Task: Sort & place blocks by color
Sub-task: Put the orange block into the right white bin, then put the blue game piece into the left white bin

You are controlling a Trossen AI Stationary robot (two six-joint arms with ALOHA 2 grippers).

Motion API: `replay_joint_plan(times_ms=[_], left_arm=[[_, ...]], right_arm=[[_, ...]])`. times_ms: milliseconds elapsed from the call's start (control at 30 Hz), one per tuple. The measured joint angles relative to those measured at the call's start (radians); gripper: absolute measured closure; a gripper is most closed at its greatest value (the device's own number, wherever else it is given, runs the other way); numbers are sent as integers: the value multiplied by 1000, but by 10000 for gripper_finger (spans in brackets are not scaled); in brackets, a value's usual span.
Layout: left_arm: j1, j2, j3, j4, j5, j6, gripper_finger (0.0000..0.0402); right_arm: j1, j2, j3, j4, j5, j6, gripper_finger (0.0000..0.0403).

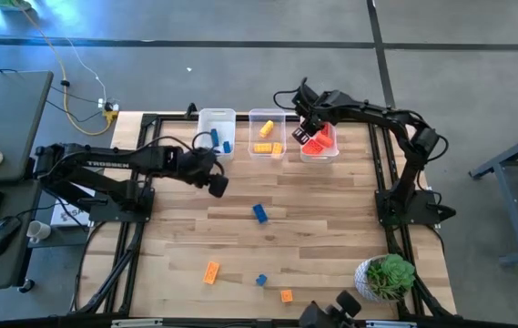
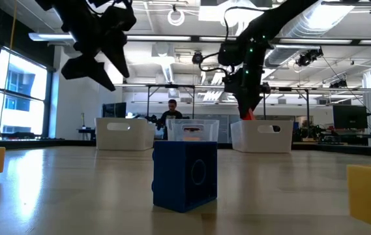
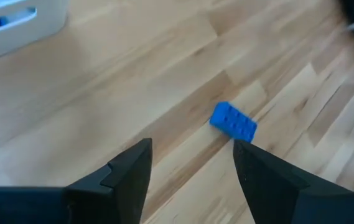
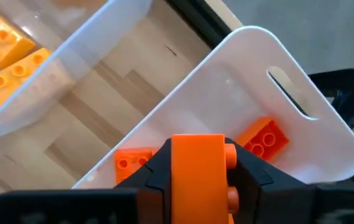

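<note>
My right gripper (image 4: 199, 171) hovers over the right clear bin (image 1: 324, 153), shut on a red block (image 4: 196, 149). Two more red blocks (image 4: 262, 138) lie on that bin's floor. The middle bin (image 1: 266, 144) holds orange-yellow blocks (image 4: 2, 43), and the left bin (image 1: 216, 117) holds blue ones. My left gripper (image 3: 192, 162) is open above the table, just short of a blue block (image 3: 233, 121) lying flat on the wood (image 1: 259, 212). Near the table's near edge lie an orange block (image 1: 210, 271), a blue block (image 1: 261, 280) and another orange block (image 1: 286, 295). My right gripper pinches the red block (image 4: 196, 155) between its two fingers, one finger on each of two opposite sides, studs facing sideways. The fingers slant down from above. The block is lifted clear over the red bin's open top.
The three bins stand in a row along the far edge. A potted plant (image 1: 386, 275) sits at the near right corner. Bare wood lies between the bins and the loose blocks. In the low view a person (image 2: 171, 112) stands far behind the table.
</note>
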Motion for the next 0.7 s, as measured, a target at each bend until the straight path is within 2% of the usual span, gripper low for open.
replay_joint_plan(times_ms=[167, 433, 600, 700], left_arm=[[-56, 0, 0, -35, -7, 0, 205], [-122, 0, 0, -83, -7, 0, 209], [-151, -3, 0, -200, -15, -8, 211], [-171, -12, 0, -275, -39, -15, 211]], right_arm=[[0, 0, 0, -12, -5, 35, 291], [21, 0, 0, -56, 9, 76, 229], [36, -9, 0, -98, -84, 160, 207], [50, -26, 0, -112, -95, 197, 207]])
